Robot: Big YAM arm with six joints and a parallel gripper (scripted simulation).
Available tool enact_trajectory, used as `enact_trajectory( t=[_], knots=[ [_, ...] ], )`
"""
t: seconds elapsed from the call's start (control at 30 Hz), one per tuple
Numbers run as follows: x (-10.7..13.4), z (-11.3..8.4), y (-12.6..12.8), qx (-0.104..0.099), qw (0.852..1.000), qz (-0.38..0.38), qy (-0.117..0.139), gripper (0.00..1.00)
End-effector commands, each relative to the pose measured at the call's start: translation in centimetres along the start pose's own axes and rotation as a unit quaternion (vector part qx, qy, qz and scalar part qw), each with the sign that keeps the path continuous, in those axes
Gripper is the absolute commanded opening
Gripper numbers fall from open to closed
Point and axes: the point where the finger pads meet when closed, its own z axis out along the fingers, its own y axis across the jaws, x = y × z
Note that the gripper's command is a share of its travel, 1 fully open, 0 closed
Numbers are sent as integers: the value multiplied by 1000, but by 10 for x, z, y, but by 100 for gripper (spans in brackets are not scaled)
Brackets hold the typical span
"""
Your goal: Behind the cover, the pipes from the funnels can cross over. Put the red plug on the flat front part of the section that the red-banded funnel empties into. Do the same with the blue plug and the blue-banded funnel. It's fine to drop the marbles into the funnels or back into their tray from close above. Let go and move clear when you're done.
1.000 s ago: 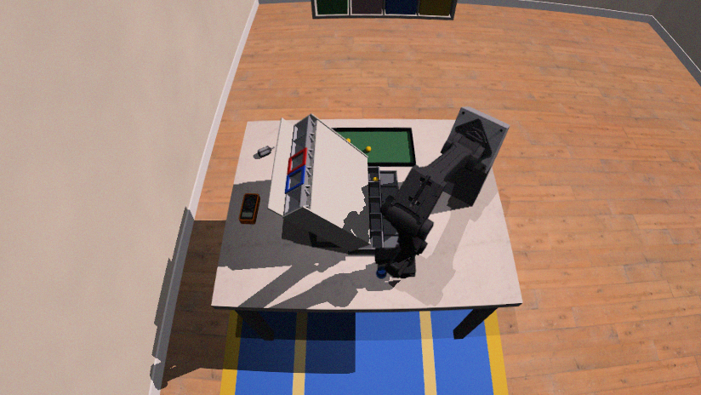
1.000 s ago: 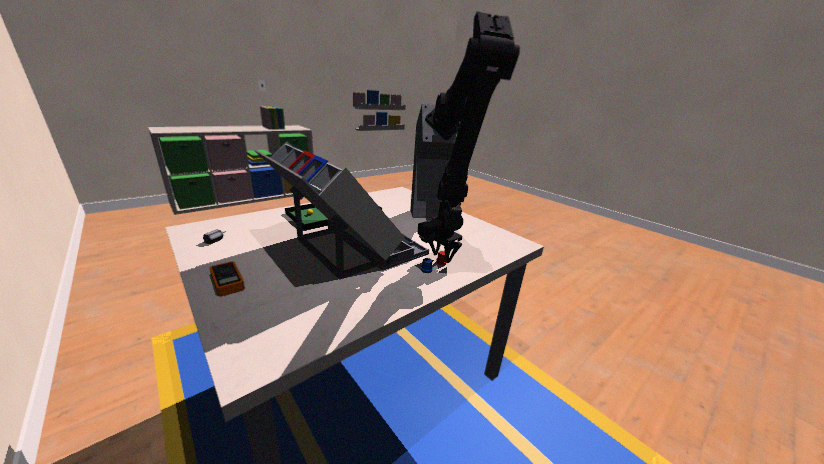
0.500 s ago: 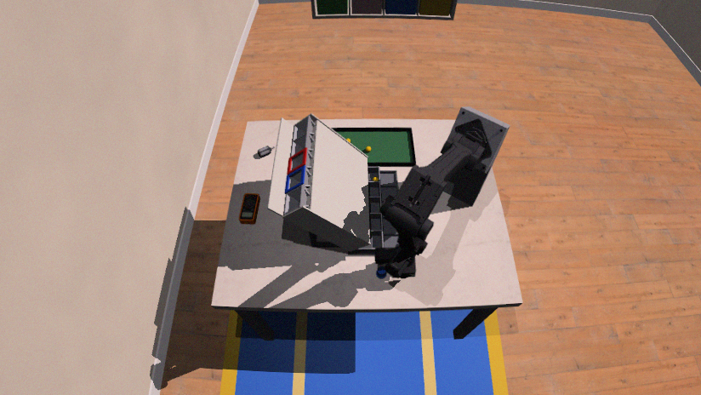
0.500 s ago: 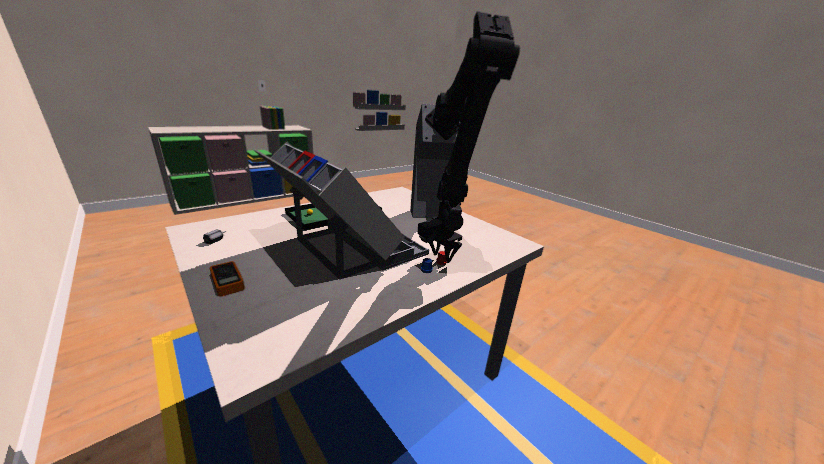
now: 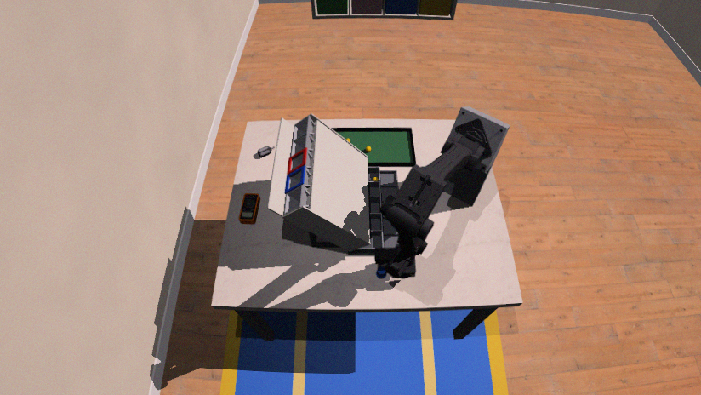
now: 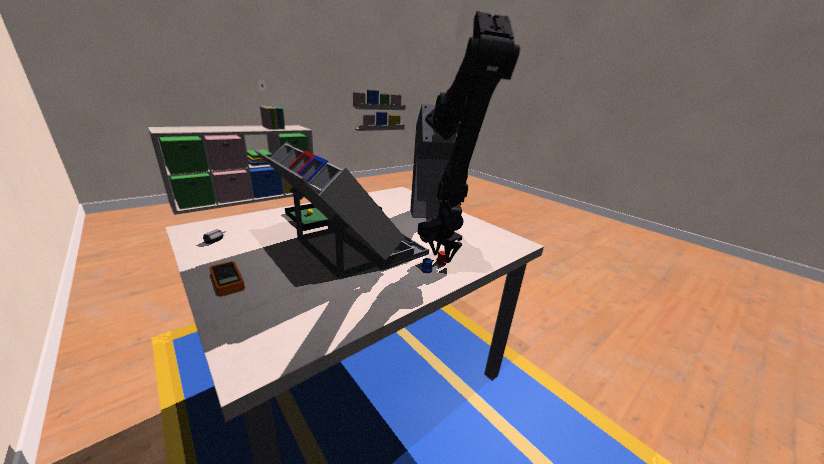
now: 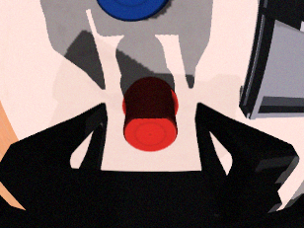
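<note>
The red plug [image 7: 150,114] stands on the table between the fingers of my gripper [image 7: 151,111], which is open and low around it; I cannot tell if a finger touches it. It also shows in the exterior view [image 6: 441,257]. The blue plug [image 5: 381,273] stands just beyond the fingertips, on the table. The red-banded funnel [image 5: 297,158] and blue-banded funnel [image 5: 294,179] sit side by side at the top of the sloped cover [image 5: 338,181]. The row of grey sections [image 5: 379,210] lies at the cover's foot, beside my gripper. One yellow marble [image 5: 375,179] rests in a far section.
A green tray [image 5: 384,145] with two yellow marbles lies behind the cover. An orange device [image 5: 248,208] and a small grey motor [image 5: 265,151] lie at the table's left. The arm's base [image 5: 478,146] stands at the back right. The table's front edge is near the plugs.
</note>
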Motion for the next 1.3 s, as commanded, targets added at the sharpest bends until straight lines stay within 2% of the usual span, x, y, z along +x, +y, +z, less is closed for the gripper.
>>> enact_trajectory(
  t=[0.0,0.23,1.27],
  knots=[
    [-2,-4,16,-13,1000,-1,-4,63],
    [4,-1,8,-4,1000,-1,2,63],
    [7,-1,3,-3,1000,-1,3,63]
  ],
)
